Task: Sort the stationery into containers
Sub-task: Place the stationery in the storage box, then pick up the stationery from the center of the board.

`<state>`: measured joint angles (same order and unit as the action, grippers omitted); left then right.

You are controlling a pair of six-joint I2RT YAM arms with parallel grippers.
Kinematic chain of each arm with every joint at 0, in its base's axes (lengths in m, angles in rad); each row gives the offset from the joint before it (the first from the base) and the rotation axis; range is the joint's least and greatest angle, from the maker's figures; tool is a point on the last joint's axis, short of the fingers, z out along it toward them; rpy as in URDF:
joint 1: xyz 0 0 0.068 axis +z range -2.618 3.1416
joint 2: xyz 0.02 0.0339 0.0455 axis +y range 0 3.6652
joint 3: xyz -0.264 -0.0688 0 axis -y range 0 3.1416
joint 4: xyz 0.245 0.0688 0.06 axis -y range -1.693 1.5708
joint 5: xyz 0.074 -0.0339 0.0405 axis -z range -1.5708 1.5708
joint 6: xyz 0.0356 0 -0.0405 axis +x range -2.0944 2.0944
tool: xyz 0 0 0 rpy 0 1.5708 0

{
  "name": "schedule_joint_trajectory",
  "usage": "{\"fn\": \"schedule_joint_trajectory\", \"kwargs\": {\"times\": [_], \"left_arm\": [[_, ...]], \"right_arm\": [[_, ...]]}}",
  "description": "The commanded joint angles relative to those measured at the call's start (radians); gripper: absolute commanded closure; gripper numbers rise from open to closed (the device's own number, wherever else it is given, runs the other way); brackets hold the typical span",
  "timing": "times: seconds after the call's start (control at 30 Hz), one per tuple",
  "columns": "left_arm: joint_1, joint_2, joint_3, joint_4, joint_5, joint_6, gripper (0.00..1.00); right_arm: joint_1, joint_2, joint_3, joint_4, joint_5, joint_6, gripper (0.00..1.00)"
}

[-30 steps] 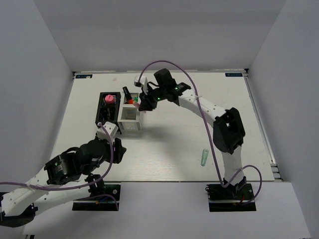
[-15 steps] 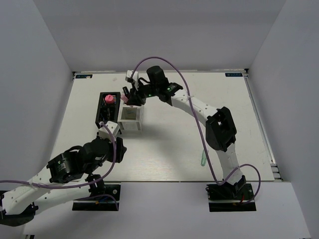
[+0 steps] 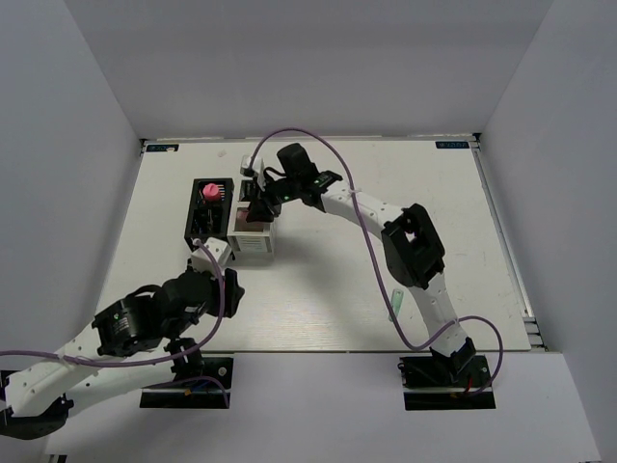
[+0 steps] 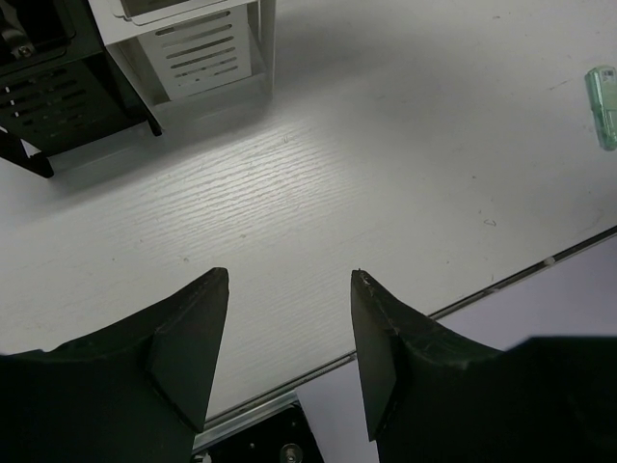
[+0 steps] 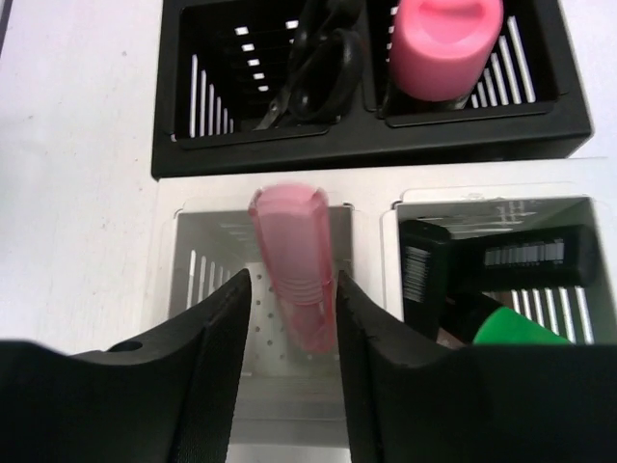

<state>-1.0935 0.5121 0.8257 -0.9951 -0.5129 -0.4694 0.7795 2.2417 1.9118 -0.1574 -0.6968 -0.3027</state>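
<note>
My right gripper (image 5: pixel 292 280) hovers over the white container (image 5: pixel 174 214), jaws pointing down into its front compartment. A translucent pink pen-like piece (image 5: pixel 289 253) stands blurred between the parted jaws, with a gap on its left side. The other white compartment holds black highlighters (image 5: pixel 525 256), one with a green end (image 5: pixel 509 328). The black container (image 5: pixel 371 159) holds black-handled scissors (image 5: pixel 320 58) and a pink round item (image 5: pixel 445 39). A translucent green piece (image 3: pixel 394 304) lies on the table near the right arm. My left gripper (image 4: pixel 289 277) is open and empty, over the table near the front edge.
The joined containers (image 3: pixel 253 246) stand left of centre on the white table. The right arm's purple cable (image 3: pixel 318 145) arcs above them. Grey walls close in the table on three sides. The table's front edge (image 4: pixel 540 265) runs just below the left gripper.
The right gripper swung left from beside the white container to above its compartment, and its jaws widened around the pink piece. The left arm hardly moved.
</note>
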Motion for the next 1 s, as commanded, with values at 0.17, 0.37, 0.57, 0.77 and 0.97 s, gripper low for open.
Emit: {"fn": "schedule_joint_trajectory", "kwargs": {"times": [0.17,0.37,0.57,0.77,0.97], "left_arm": [[-0.002,0.063,0.030,0.006,0.004,0.006,0.36],[-0.003,0.095,0.039,0.076,0.043,0.032,0.61],[-0.003,0.366,0.110,0.237,0.192,0.095,1.00],[-0.017,0.606,0.122,0.520,0.226,0.121,0.50],[-0.052,0.837,0.098,0.840,0.223,0.042,0.23]], "right_arm": [[0.010,-0.117,-0.005,-0.007,-0.049,-0.012,0.57],[0.015,-0.171,0.024,-0.018,-0.041,0.053,1.00],[-0.005,-0.286,0.078,-0.309,0.432,0.105,0.84],[-0.208,-0.430,-0.071,-0.686,0.678,0.134,1.00],[-0.508,-0.694,-0.526,-0.614,0.603,0.169,0.68]]}}
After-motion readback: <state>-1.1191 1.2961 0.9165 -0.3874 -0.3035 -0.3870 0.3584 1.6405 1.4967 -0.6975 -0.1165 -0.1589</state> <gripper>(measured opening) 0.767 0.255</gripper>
